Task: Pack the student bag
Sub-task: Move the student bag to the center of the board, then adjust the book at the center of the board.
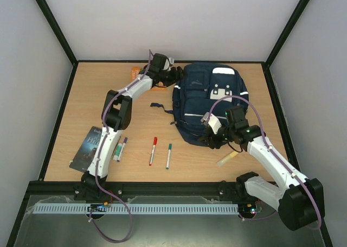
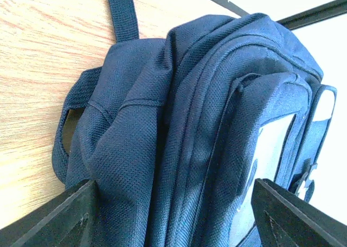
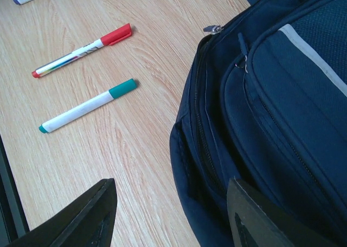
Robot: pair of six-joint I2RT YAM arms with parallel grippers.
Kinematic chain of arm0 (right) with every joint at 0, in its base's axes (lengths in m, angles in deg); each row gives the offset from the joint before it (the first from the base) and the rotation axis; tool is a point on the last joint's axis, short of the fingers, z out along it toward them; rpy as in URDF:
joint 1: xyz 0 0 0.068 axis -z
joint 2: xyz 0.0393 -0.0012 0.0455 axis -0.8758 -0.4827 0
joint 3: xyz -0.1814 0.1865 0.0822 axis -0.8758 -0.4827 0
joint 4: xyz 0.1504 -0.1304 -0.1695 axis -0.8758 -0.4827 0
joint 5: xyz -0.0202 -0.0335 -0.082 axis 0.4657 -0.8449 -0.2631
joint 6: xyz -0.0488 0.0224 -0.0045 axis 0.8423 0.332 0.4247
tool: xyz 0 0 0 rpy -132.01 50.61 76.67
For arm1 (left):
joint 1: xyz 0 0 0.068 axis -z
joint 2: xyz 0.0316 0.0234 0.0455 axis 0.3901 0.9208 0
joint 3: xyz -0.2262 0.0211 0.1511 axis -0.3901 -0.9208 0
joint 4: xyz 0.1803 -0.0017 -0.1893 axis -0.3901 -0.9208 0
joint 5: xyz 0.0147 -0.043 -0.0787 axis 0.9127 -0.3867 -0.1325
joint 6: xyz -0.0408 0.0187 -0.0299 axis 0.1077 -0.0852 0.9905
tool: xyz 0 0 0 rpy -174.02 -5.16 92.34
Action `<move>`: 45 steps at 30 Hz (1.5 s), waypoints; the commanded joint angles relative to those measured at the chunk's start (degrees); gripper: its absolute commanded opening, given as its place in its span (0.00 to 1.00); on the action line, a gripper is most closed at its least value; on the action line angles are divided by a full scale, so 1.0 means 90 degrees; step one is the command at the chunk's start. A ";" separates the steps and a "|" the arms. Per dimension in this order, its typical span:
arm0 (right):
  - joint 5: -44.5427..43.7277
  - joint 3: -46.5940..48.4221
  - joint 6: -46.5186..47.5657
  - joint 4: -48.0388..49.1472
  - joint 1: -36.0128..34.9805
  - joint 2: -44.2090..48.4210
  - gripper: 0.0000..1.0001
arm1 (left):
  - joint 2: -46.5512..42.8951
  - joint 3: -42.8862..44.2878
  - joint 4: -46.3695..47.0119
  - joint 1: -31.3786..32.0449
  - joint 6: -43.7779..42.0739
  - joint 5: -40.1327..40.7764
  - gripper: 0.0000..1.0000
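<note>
Wooden table (image 1: 135, 127), student bag (image 1: 209, 103), left end effector (image 2: 173, 184) spread astride its top, right end effector (image 3: 171, 180) parted over its side

Mostly cloth and wood-look here, from what we can see

The student bag (image 1: 209, 103) is matt navy woven cloth with a coarse, visible weave, its strap (image 2: 122, 13) is flat ribbed webbing, and the stripe (image 3: 314, 51) is a smoother pale grey band. The zip pull (image 3: 211, 28) looks like shiny metal to us. The table (image 1: 108, 95) has a smooth light wood-grain top. The red-capped pen (image 3: 81, 50) and green-capped pen (image 3: 87, 106) are smooth plastic with white barrels. The left gripper (image 2: 173, 217) and right gripper (image 3: 173, 217) have matt black fingers (image 3: 260, 220), plastic by the look.
</note>
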 commanded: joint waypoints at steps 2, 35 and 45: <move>-0.0004 -0.0065 -0.0052 -0.0056 -0.0033 -0.0012 0.56 | -0.0383 0.0015 -0.0322 -0.0251 -0.0205 -0.0031 0.80; -0.0092 -0.0059 0.0002 -0.0092 -0.0035 -0.0285 0.56 | 0.1207 0.1613 -0.2089 -0.1341 0.0416 0.1991 0.82; 0.0048 -0.0022 0.0005 -0.0160 -0.0036 -0.0252 0.56 | 0.0195 -0.0528 -0.2834 -0.1088 -0.0532 0.2127 0.77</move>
